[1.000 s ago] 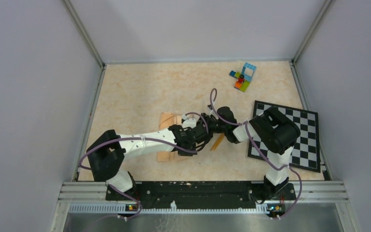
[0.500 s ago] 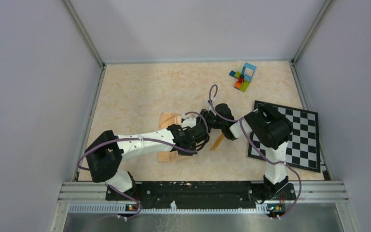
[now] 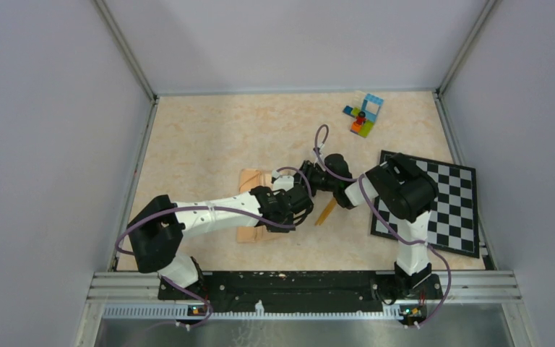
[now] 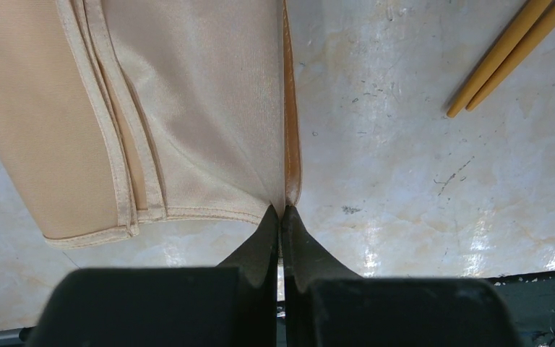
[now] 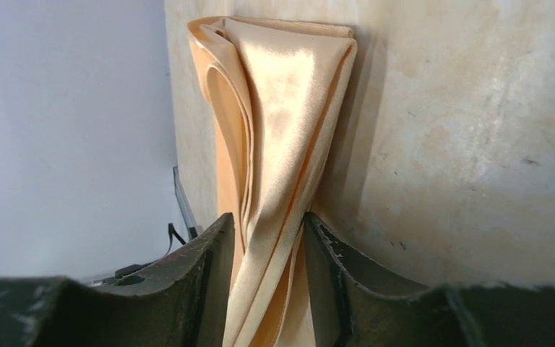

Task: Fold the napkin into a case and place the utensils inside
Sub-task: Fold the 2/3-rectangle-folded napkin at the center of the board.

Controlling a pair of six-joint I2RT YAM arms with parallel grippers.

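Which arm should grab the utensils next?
Right, probably. The utensils lie right of the napkin, on the right gripper's side. The left gripper is shut on the napkin's edge, pinning it. The right gripper must release its fold first.

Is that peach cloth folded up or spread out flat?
Folded. The napkin lies in several stacked, hemmed layers, and a thick bundle of its layers sits inside the right gripper.
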